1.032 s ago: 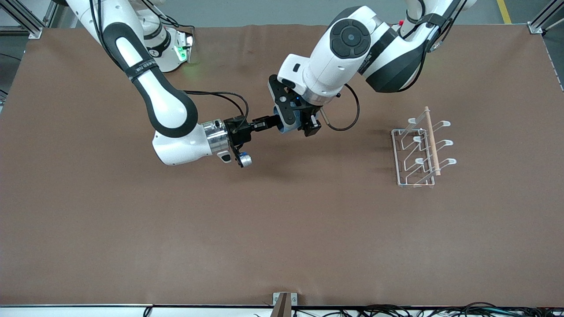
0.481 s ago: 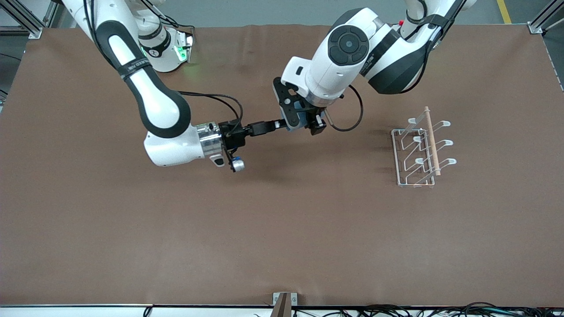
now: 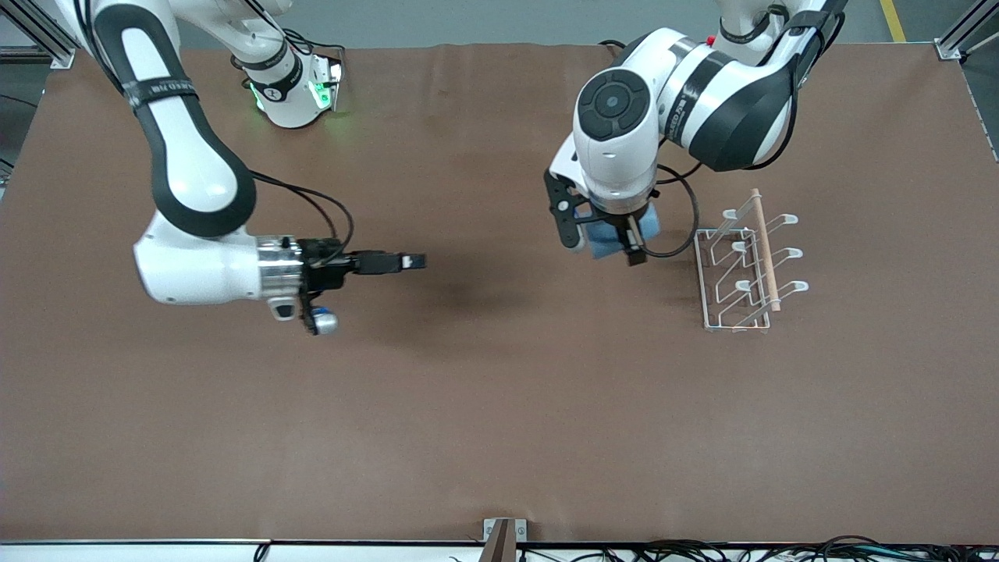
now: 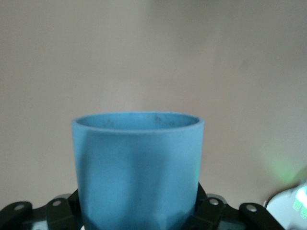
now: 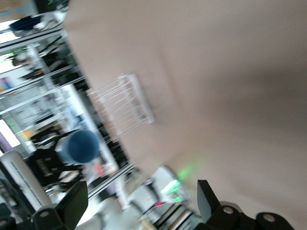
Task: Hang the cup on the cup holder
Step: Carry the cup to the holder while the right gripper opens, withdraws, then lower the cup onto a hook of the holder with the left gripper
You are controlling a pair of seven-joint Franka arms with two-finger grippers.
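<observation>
The light-blue cup is held in my left gripper, which is shut on it and hangs over the table beside the cup holder. In the left wrist view the cup fills the space between the jaws of the left gripper, open mouth pointing away. The cup holder is a white wire rack with a wooden dowel, standing toward the left arm's end. My right gripper is open and empty over the middle of the table. The right wrist view shows that gripper, the rack and the cup.
The brown table mat carries nothing else. The right arm's base with a green light stands at the table's edge farthest from the front camera.
My right gripper has let go of the cup and drawn back toward the right arm's end. My left gripper has carried the cup toward the cup holder.
</observation>
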